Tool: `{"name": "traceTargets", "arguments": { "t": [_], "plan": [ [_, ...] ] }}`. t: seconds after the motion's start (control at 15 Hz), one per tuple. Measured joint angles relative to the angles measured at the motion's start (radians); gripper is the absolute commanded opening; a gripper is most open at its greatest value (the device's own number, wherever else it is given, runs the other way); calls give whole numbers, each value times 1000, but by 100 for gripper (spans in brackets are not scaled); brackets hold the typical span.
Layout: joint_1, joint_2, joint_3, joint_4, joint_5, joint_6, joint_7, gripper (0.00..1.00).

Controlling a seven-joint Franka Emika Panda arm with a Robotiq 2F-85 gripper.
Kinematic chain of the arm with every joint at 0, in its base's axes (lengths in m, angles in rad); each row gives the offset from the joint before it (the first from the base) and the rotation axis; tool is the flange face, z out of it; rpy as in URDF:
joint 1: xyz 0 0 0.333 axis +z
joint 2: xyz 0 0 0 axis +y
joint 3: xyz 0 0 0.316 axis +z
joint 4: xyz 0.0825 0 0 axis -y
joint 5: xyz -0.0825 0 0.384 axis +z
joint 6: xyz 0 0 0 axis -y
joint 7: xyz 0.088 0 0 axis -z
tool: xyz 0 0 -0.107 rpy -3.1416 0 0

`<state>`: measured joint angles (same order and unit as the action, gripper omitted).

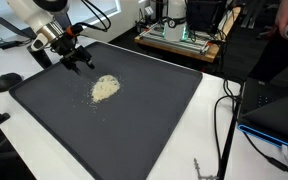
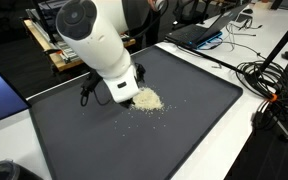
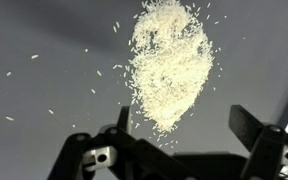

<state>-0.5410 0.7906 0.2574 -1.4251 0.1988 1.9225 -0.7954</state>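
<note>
Tool [image 3: 182, 122], jaws apart, near loose rice heap [image 3: 169, 65] on dark mat [image 1: 134, 130]

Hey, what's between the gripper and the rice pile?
Only bare dark mat separates gripper from rice pile in an exterior view; the wrist view shows stray grains.

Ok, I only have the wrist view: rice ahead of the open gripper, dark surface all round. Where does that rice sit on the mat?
Observer: The rice lies well inside the dark mat, away from every edge.
Operator: And is the gripper over the rice?
Observer: No. In an exterior view the gripper hangs beside the rice and apart from it, toward one corner of the mat.
Operator: Anything off the mat near that corner?
Observer: A black round thing sits on the white table, just past that corner.
</note>
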Motion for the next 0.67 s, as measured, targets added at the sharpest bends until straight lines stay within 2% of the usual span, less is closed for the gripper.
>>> {"name": "traceTargets", "arguments": {
  "t": [0.27,0.67],
  "plan": [
    [112,49,-81,136,-7,-105,-32,100],
    [236,116,-142,306,-102,-223,-129,100]
  ]
}}
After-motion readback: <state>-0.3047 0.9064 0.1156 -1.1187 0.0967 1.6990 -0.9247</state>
